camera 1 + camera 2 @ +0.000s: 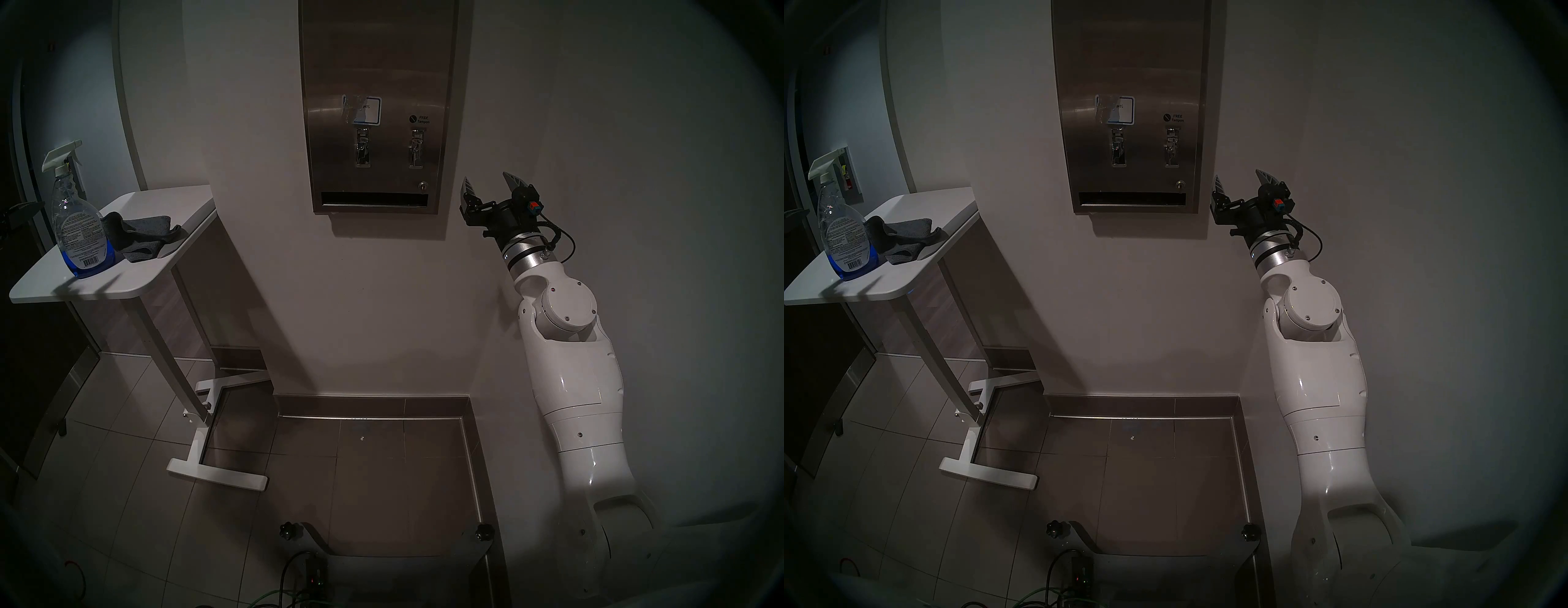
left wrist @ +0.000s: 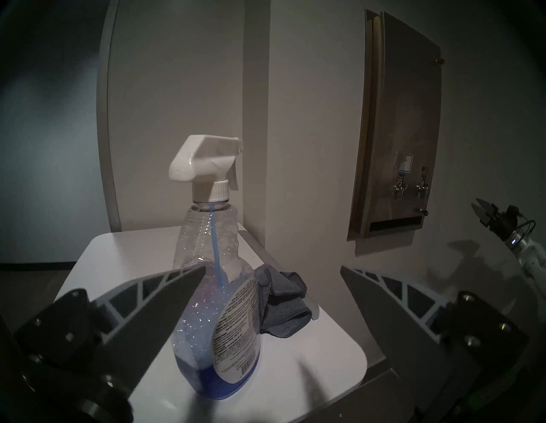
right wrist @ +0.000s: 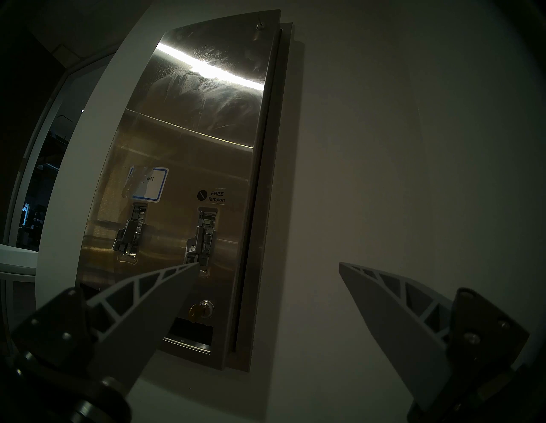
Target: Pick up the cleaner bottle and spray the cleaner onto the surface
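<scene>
The cleaner bottle stands upright on a small white table at the far left, with blue cleaner low in its base. In the left wrist view the bottle is just ahead of my open, empty left gripper, its white spray head pointing right. The left gripper just shows at the left edge of the head views. The steel dispenser front hangs on the wall at centre. My right gripper is open and empty beside the dispenser's lower right corner, facing its front.
A grey cloth lies crumpled on the table right behind the bottle. The table's white foot stands on the tiled floor. White walls form a corner at the right. Cables and the robot base are at the bottom.
</scene>
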Motion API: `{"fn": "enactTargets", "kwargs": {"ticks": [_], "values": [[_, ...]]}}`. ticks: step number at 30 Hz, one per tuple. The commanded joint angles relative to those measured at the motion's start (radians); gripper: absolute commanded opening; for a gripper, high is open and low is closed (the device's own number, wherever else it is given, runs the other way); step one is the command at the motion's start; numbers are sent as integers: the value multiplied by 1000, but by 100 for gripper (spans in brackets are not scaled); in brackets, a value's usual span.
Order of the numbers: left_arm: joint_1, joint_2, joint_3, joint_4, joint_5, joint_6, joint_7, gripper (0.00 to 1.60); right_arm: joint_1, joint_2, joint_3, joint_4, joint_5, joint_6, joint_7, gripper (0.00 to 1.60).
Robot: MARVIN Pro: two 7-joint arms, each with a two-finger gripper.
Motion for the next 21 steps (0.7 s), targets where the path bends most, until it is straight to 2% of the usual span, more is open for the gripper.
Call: {"fn": "enactTargets", "kwargs": {"ticks": [1, 5, 7, 8, 9, 10, 16, 21], "values": [[-73, 6, 15, 11, -9, -100, 26, 160, 31, -3, -2, -37, 3, -9, 3, 160], [-90, -12, 30, 13, -2, -168, 57, 160, 31, -3, -2, -37, 3, -9, 3, 160], [-98, -27, 35, 8, 11, -193, 88, 160, 31, -2, -2, -37, 3, -9, 3, 160], [-111, -41, 38, 14, 6, -230, 113, 160, 31, -2, -2, -37, 3, -9, 2, 160], [-116, -46, 37, 10, 8, -223, 126, 160, 31, -2, -2, -36, 3, -9, 2, 160], [-128, -55, 45, 12, 5, -255, 144, 160, 31, -2, -2, -36, 3, -9, 2, 160], [-186, -76, 95, 16, 12, -305, 200, 160, 31, -2, -2, -36, 3, -9, 2, 160], [-217, -81, 125, 27, 15, -310, 214, 160, 31, -2, -2, -36, 3, -9, 2, 160]]}}
